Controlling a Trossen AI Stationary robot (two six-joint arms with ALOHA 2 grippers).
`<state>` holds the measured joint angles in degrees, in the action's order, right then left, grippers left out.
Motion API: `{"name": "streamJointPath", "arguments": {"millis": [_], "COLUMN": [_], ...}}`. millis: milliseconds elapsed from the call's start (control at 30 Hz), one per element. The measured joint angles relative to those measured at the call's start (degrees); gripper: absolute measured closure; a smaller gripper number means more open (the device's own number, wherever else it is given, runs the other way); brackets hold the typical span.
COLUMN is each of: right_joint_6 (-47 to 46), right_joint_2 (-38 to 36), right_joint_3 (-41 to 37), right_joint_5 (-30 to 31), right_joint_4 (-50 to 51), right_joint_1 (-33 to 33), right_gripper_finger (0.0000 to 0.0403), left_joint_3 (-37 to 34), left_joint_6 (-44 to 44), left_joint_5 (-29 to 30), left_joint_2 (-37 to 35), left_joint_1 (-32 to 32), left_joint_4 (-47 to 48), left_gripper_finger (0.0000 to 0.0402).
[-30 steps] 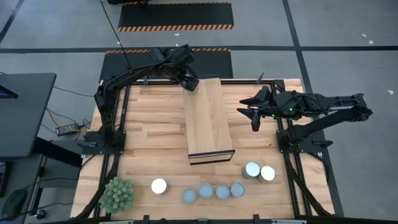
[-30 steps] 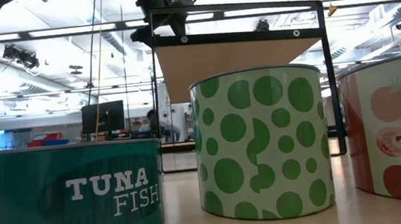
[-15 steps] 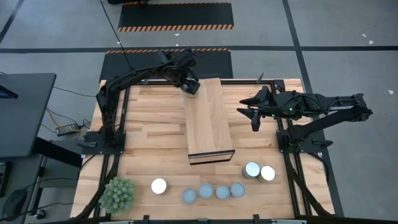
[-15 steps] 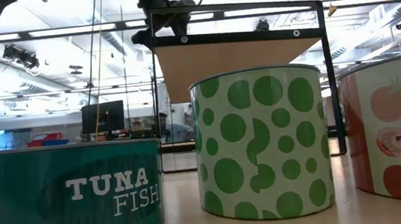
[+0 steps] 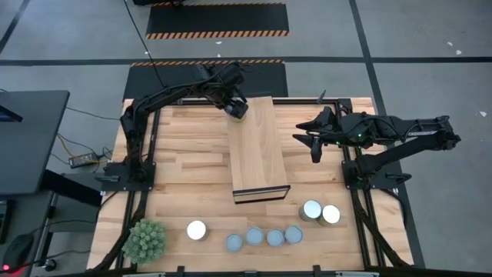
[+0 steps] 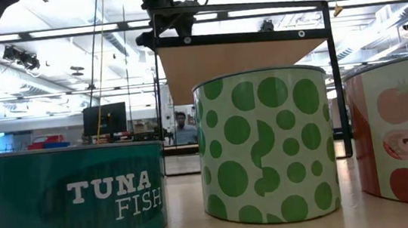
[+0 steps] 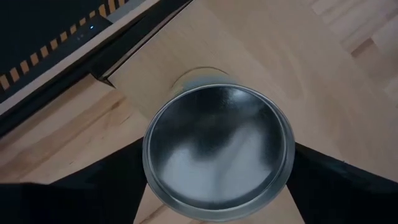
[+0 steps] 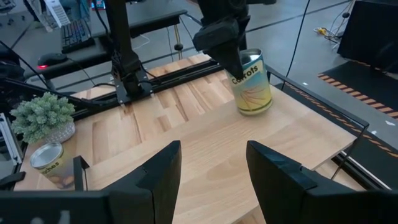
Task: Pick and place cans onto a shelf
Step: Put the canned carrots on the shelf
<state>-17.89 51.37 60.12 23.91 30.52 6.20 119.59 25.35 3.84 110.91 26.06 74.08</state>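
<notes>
My left gripper [image 5: 238, 108] is shut on a yellow-labelled can [image 8: 252, 84] over the far left corner of the light-wood shelf [image 5: 260, 150]. The left wrist view looks down on that can's silvery top [image 7: 217, 146]. My right gripper [image 5: 314, 146] hovers open and holds nothing, to the right of the shelf. Several other cans stand on their bases along the table's near edge, among them a bright one [image 5: 197, 229], a blue-grey one [image 5: 254, 235] and a pair [image 5: 311, 209]. My left gripper pinches the can's side wall near its top rim [image 7: 149, 168], one finger [image 7: 118, 183] on each of two opposite sides. The fingers come steeply from above, slanting down. The can leans slightly with its base [image 8: 255, 109] at the shelf top; whether it rests there I cannot tell.
A spiky green plant ball [image 5: 144, 240] sits at the near left corner. In the low view a tuna can [image 6: 72, 200], a green-dotted can [image 6: 266, 145] and a tomato can [image 6: 404, 138] stand close up. Most of the shelf top is bare wood.
</notes>
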Motion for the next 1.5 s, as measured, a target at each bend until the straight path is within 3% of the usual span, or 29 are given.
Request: {"name": "streamJointPath", "arguments": {"millis": [667,1067,1367,1500], "right_joint_6": [-0.1,-0.1,-0.1,-0.1], "right_joint_2": [0.0,0.0,0.0,0.0], "right_joint_3": [0.0,0.0,0.0,0.0], "right_joint_5": [-0.1,-0.1,-0.1,-0.1], "right_joint_4": [0.0,0.0,0.0,0.0], "right_joint_1": [0.0,0.0,0.0,0.0], "right_gripper_finger": [0.0213,0.0213,0.0213,0.0213], "left_joint_3": [0.0,0.1,0.1,0.1], "left_joint_6": [-2.3,-8.1,-17.2,-24.0], "left_joint_5": [1.4,4.1,5.2,0.7], "left_joint_2": [0.2,0.1,0.0,0.0], "left_joint_1": [0.0,-0.6,-0.6,-1.2], "left_joint_4": [-3.1,-8.3,-12.1,-14.5], "left_gripper_finger": [0.0047,0.0047,0.0047,0.0047]}}
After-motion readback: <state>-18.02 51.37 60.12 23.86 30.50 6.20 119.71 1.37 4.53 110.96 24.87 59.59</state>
